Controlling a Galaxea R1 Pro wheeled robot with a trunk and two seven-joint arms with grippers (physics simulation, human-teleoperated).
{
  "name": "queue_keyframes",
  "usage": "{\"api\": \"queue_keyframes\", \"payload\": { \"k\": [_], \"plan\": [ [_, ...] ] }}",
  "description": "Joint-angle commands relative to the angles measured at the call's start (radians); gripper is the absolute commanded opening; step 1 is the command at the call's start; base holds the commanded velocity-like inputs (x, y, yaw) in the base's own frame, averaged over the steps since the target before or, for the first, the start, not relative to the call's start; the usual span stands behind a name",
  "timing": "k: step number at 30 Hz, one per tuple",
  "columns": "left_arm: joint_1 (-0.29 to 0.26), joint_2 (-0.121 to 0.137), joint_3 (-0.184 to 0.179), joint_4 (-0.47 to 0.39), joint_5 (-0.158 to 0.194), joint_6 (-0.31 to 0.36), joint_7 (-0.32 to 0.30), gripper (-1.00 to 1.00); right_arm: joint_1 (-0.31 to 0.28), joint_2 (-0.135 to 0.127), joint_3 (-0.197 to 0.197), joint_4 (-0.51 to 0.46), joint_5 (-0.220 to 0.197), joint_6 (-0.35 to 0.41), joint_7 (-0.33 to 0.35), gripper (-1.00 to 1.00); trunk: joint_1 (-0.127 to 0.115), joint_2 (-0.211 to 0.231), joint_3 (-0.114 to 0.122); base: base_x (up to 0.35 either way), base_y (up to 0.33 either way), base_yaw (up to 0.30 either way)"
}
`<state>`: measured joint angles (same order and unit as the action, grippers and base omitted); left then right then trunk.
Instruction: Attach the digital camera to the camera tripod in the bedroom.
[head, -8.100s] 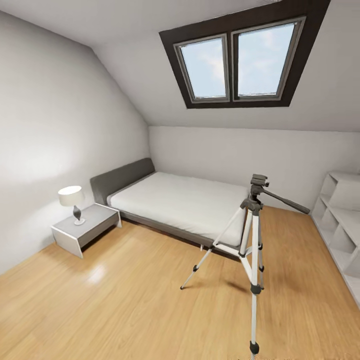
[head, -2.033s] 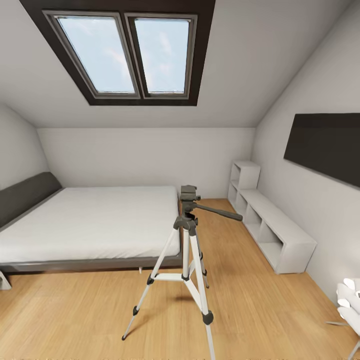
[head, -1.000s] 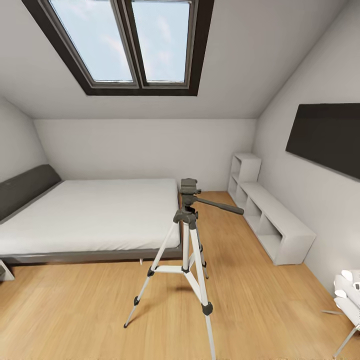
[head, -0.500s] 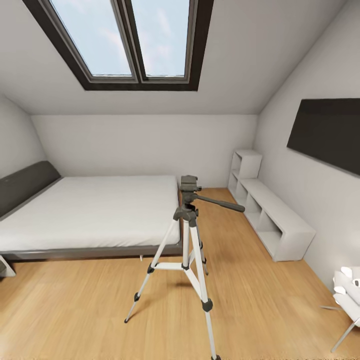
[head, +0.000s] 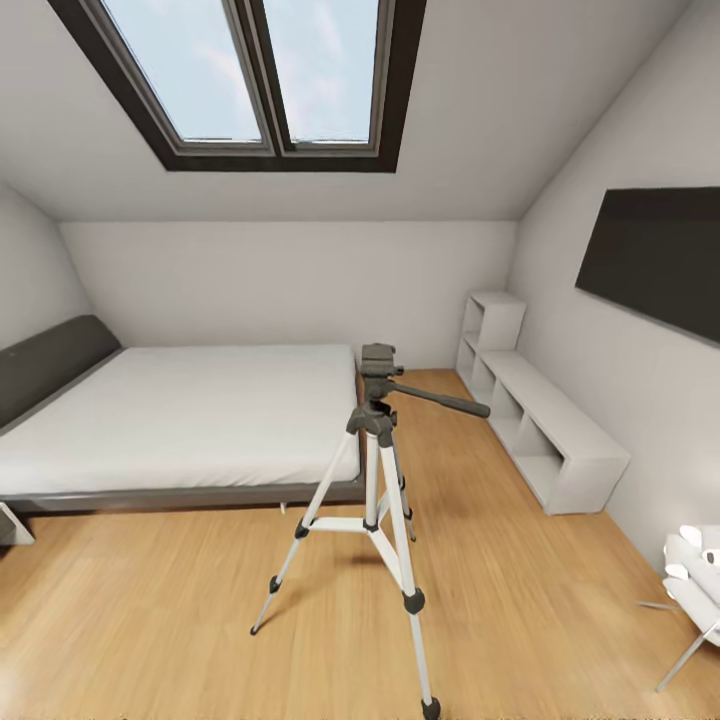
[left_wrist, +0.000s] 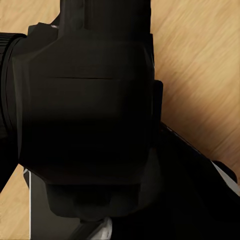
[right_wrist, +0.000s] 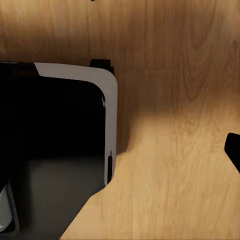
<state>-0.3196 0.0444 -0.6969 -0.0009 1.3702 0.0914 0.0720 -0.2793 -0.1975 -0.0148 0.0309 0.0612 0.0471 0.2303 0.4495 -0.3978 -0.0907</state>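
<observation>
The camera tripod (head: 378, 440) stands on the light wood floor of the bedroom, just off the foot corner of the bed, in the middle of the head view. Its silver legs are spread, nothing sits on its dark grey head (head: 378, 362), and its pan handle (head: 440, 401) points right. In the left wrist view a black boxy body, the digital camera (left_wrist: 85, 110), hangs right in front of the lens above the floor, held by my left gripper, whose fingers I cannot make out. A dark tip (right_wrist: 234, 150) at the edge of the right wrist view may be a finger.
The grey bed (head: 180, 410) with its white mattress runs along the left. A low white shelf unit (head: 545, 430) lines the right wall under a dark panel (head: 650, 260). A white chair (head: 690, 575) stands at the far right. My own dark base (right_wrist: 55, 150) sits over the floor.
The head view has swung from the bed's left side round to face the tripod and has drawn slightly closer. The tripod itself has not moved.
</observation>
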Motion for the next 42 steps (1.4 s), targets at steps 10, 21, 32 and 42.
{"api": "queue_keyframes", "payload": {
  "k": [10,21,32,42],
  "plan": [
    [-0.001,0.000,-0.009,0.000,0.006,0.004,0.003,-1.00,-0.001,0.000,-0.002,0.002,0.006,0.001,0.003,1.00,0.001,-0.002,-0.011,-0.001,0.000,0.000],
    [-0.001,0.000,-0.009,0.000,0.006,0.004,0.003,-1.00,-0.001,-0.002,-0.002,0.003,0.006,-0.012,0.003,1.00,0.001,-0.002,-0.012,0.000,0.000,0.000],
    [-0.001,0.000,-0.009,0.000,0.006,0.004,0.003,-1.00,-0.001,0.000,-0.002,0.003,0.006,-0.024,0.004,1.00,0.001,-0.002,-0.012,0.000,0.000,0.000],
    [-0.001,0.000,-0.009,0.001,0.006,0.004,0.003,-1.00,-0.001,0.000,-0.002,0.003,0.006,-0.027,0.003,1.00,0.001,-0.002,-0.012,0.000,0.000,0.115]
  ]
}}
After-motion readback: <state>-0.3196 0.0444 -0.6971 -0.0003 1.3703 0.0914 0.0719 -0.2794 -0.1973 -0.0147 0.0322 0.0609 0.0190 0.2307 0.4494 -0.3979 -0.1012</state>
